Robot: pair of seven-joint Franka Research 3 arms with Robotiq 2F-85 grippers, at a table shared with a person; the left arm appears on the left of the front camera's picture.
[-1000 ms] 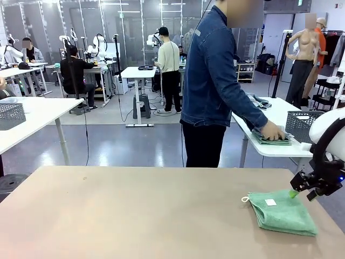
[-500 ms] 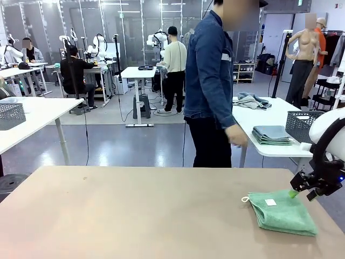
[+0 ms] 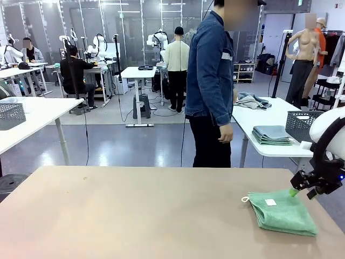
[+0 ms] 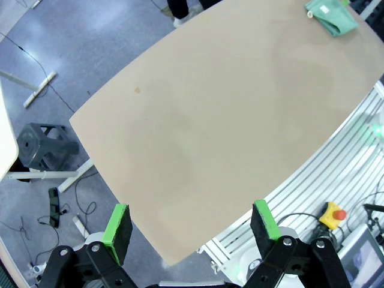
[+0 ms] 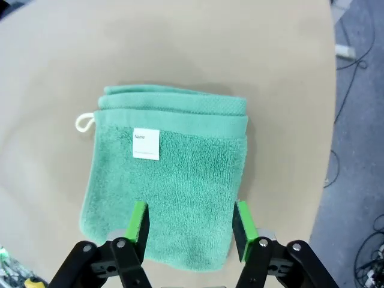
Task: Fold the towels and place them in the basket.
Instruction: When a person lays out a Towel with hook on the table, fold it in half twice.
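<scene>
A folded green towel (image 3: 283,212) with a white label and a corner loop lies flat near the right end of the tan table (image 3: 135,216). My right gripper (image 3: 302,194) hovers just above the towel's far right corner, open, nothing between its fingers. In the right wrist view the towel (image 5: 174,180) lies beneath the right gripper (image 5: 191,225), whose green pads straddle the towel's near edge from above. My left gripper (image 4: 191,223) is open and high above the table; its view catches the towel (image 4: 332,17) far off. A dark grey wire-mesh basket (image 3: 304,125) stands on the white side table.
A person in a denim jacket (image 3: 210,81) stands at the table's far side, arm hanging. Folded grey towels (image 3: 272,134) and a loose grey heap (image 3: 250,100) lie on the white side table. Another mesh basket (image 3: 11,115) sits on a table at left.
The person's hand has left the folded grey towels on the side table, and the person now stands upright with the arm down. Neither gripper has moved.
</scene>
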